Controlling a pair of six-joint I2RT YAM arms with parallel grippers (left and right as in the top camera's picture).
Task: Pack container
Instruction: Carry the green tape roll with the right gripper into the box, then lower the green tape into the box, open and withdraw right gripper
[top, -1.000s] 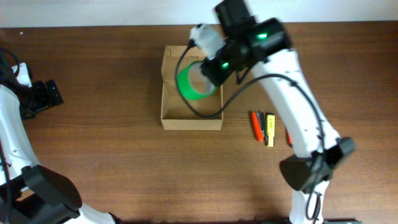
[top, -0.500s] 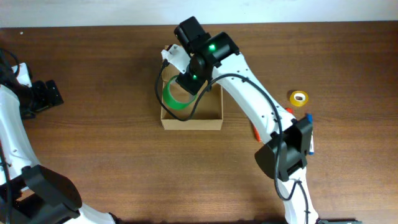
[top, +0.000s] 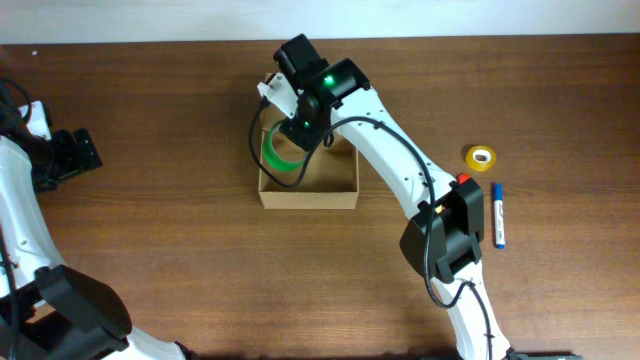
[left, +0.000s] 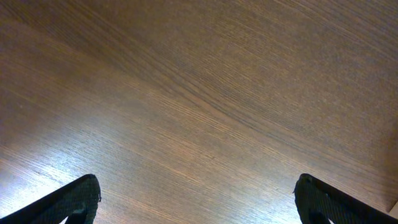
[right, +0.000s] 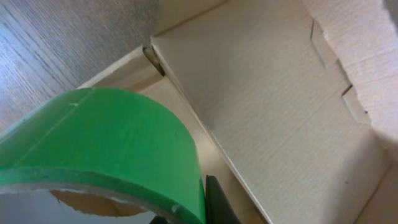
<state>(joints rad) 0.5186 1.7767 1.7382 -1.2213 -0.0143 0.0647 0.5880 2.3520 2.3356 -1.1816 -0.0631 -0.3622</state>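
Clamping one green tape roll (top: 280, 152), the right gripper (top: 292, 140) hangs above the left side of the one open container (top: 308, 197) on the table (top: 150, 250). One yellow roll (top: 480, 157) and one blue marker (top: 498, 215) lie well right of the container; far left, the left gripper (top: 88, 150) gapes.

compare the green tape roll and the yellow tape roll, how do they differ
Colour: the green tape roll is bright green, the yellow tape roll yellow.
Size: the green roll looks clearly larger than the yellow one.
Pose: the green roll hangs tilted above the open container, held by the right gripper; the yellow roll lies flat and free on the table, right of the container.
Both are tape rings with an open core.
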